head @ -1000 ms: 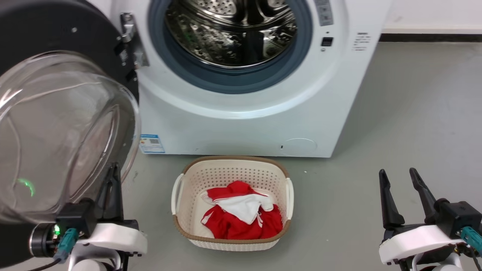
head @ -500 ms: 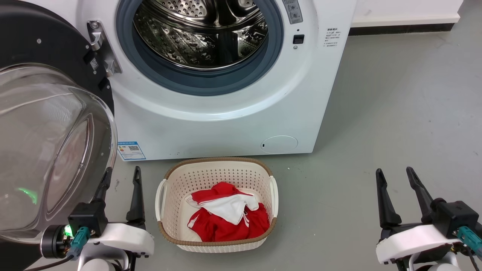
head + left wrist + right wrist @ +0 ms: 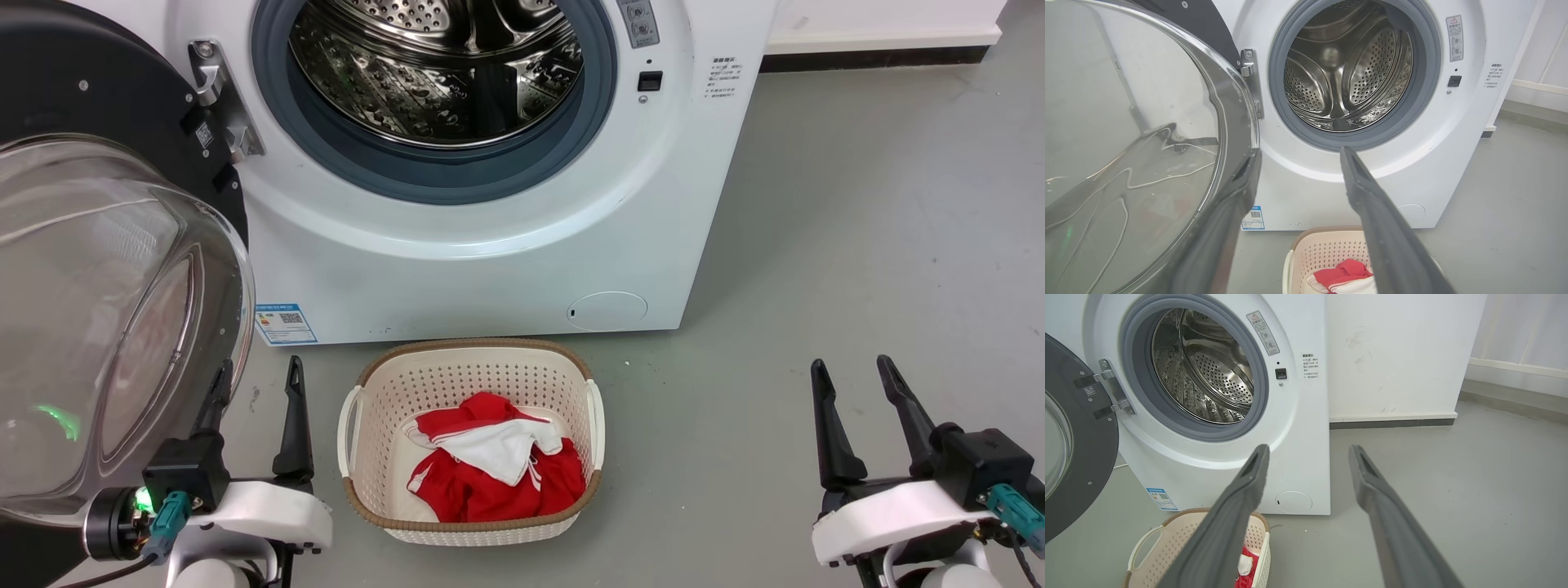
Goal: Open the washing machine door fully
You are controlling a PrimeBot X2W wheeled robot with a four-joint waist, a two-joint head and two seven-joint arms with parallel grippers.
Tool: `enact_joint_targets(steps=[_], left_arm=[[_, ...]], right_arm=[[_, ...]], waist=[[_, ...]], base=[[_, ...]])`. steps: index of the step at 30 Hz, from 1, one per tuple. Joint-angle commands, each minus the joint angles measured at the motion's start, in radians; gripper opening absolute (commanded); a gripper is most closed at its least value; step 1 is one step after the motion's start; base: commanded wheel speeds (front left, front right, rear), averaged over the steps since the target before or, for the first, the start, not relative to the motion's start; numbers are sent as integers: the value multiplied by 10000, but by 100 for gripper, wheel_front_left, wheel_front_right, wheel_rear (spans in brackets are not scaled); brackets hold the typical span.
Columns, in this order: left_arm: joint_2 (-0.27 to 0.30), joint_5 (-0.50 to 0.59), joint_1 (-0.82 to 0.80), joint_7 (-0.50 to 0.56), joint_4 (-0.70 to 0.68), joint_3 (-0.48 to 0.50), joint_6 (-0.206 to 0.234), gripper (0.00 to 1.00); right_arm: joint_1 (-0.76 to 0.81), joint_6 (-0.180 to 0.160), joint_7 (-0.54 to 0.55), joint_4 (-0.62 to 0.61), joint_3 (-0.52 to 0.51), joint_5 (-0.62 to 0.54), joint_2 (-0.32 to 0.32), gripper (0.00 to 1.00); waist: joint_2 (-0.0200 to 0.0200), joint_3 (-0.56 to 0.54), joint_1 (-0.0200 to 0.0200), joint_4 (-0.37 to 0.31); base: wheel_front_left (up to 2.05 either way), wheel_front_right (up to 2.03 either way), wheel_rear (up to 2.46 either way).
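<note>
The left gripper stood with its two fingers spread wide and nothing between them, out in front of the washing machine at its hinge side. Its outer finger lay right along the edge of the washing machine door, against the rim of the clear bowl. In the head view that finger showed partly through the glass. Whether finger and glass actually touched could not be told. The inner finger pointed free toward the machine's white front, below the grey gasket.

The door itself hung swung out on the metal hinge at the machine's left side, well clear of the opening. Its inner face and bulging window were turned outward, and the steel drum lay fully exposed.

The right gripper hung out in front of the machine and off past its right corner, over the grey floor. Its fingers were parted about as widely as the left one's, gripping and touching nothing.

A cream laundry basket sat on the floor just in front of the machine's base, between the blue label and the small round flap. Red and white clothes lay crumpled inside it.
</note>
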Motion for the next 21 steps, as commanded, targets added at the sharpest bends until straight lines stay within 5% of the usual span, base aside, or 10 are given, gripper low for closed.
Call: enact_joint_targets(steps=[1, 21], left_arm=[[-20, 80, -76, -27, -49, 46, 26, 100], [-201, 394, -104, -29, -128, 252, -221, 100]], right_arm=[[-136, -7, -50, 42, 26, -12, 12, 100], [-141, -7, -174, 162, -86, 53, 12, 100]], waist=[[0, 9, 0, -8], [0, 94, 0, 13]], base=[[0, 0, 0], [0, 0, 0]])
